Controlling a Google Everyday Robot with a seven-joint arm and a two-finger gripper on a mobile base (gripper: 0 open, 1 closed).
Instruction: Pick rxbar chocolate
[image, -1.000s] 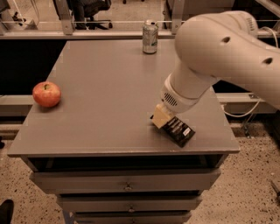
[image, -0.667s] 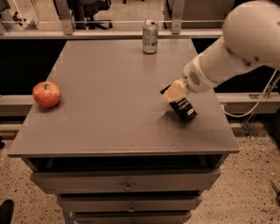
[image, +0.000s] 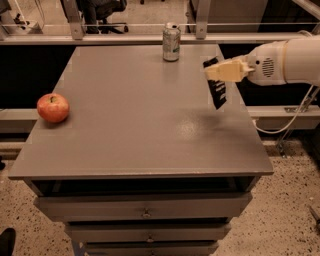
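The rxbar chocolate is a flat black wrapper with pale text. It hangs on edge in the air above the right side of the grey table. My gripper, with cream fingers on a white arm, comes in from the right and is shut on the bar's upper end, clear of the tabletop.
A red apple lies near the table's left edge. A silver drink can stands at the back centre. Drawers sit under the tabletop. A railing and an office chair are behind the table.
The gripper has lifted the bar off the table's front right area and carried it up and back to the right. The arm has pulled away to the right.
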